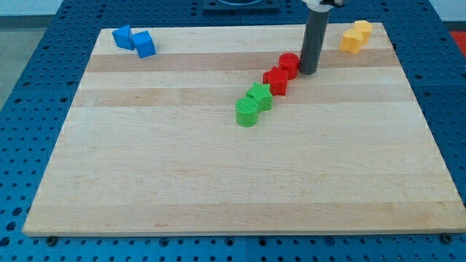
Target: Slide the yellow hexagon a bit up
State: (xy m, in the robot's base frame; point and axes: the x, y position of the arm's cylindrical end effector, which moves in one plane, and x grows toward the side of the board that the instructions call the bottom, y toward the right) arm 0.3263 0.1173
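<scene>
Count on wooden board (218, 182): eight blocks. Blue, two, at top-left corner (122, 36) (145, 44). Yellow, two, at top-right corner (362, 30) (351, 40). Red, two, and green, two, mid-board (289, 64) (277, 79) (259, 96) (247, 112). One rod.

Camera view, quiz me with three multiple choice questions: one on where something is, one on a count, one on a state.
1. Where do the yellow blocks sit on the board?
A. the view's top right corner
B. the view's bottom left
C. the centre

2. How many blue blocks are there?
A. one
B. two
C. four

3. How does my tip stand to the red cylinder?
A. far off at the view's bottom
B. resting on top of it
C. close beside it, on the view's right

Answers: 1 A, they lie by that corner. 2 B, a pair sits together at the top left. 3 C, the rod ends just right of it.
</scene>
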